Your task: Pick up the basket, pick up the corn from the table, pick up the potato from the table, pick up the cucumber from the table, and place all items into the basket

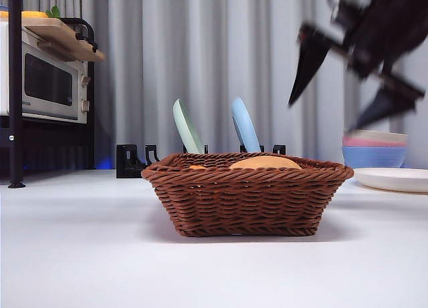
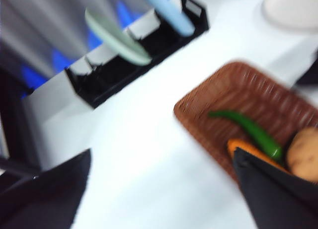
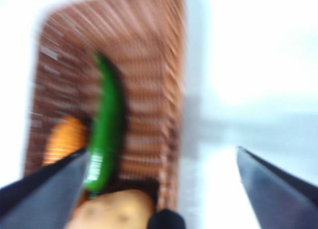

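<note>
The brown wicker basket (image 1: 247, 201) stands on the white table (image 1: 80, 254) at the centre. Inside it lie the green cucumber (image 3: 107, 124), the orange corn (image 3: 64, 139) and the tan potato (image 3: 117, 209). From the front only the potato's top (image 1: 265, 163) and a sliver of corn (image 1: 197, 167) show over the rim. My right gripper (image 1: 324, 114) hangs blurred, high at the upper right above the basket's right end, open and empty. My left gripper (image 2: 163, 154) is open and empty over the table beside the basket (image 2: 248, 95), out of the front view.
A black rack (image 1: 134, 160) behind the basket holds a green plate (image 1: 186, 127) and a blue plate (image 1: 245, 124) on edge. Stacked pastel bowls (image 1: 374, 151) and a white plate (image 1: 394, 179) sit at the right. A microwave (image 1: 47, 87) stands on a dark shelf at the left.
</note>
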Robot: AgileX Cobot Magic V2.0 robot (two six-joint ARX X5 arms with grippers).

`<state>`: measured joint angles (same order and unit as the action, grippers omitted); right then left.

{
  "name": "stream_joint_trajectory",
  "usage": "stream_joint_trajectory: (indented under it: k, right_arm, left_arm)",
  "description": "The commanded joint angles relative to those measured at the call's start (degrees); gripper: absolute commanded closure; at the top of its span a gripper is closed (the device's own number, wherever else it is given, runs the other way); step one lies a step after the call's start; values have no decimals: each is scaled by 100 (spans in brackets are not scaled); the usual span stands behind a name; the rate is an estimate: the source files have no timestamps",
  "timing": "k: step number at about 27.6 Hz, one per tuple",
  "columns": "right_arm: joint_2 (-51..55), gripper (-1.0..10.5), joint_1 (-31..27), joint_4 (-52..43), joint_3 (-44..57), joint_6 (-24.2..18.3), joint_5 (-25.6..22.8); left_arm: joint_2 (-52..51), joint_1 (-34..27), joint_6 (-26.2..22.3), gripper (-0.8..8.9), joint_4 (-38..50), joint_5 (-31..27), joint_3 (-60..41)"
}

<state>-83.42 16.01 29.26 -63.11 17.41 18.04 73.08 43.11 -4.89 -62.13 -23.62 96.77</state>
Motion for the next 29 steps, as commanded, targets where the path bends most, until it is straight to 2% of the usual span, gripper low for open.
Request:
stream_joint_trajectory:
  k: [1,2,5,9,13,20,27,29]
  right_arm:
    - [693,908,-9,42,-17,-525,-42]
    - [955,968,-9,42,-17,-651,-46]
    - [1587,962,-9,94,-17,-966,-122]
    - [2192,962,33,293,-9,-1276,-793]
    - [2817,962,234,247,223,-1392,-1377]
    - [4262,962,605,-374,1484,-1405,-2009]
    - [5698,961,695,-363,2741,-1342,-1996]
    - [5845,955,693,-63,2776,-1088,-2004]
  left_arm:
    - [-85,-50,-63,822,-216,-37,-15]
    - [-155,-52,-63,822,-232,-44,-79]
    - [-522,-52,87,822,-26,-44,-540]
    - [-1307,-52,173,822,627,-269,-1576]
    - [-2218,-50,192,822,1300,-404,-2717]
    - [-3738,-50,216,822,2166,-479,-4627]
    - [-4811,-44,433,822,2424,-225,-6013]
    - [-4859,-44,828,819,2267,-85,-6052]
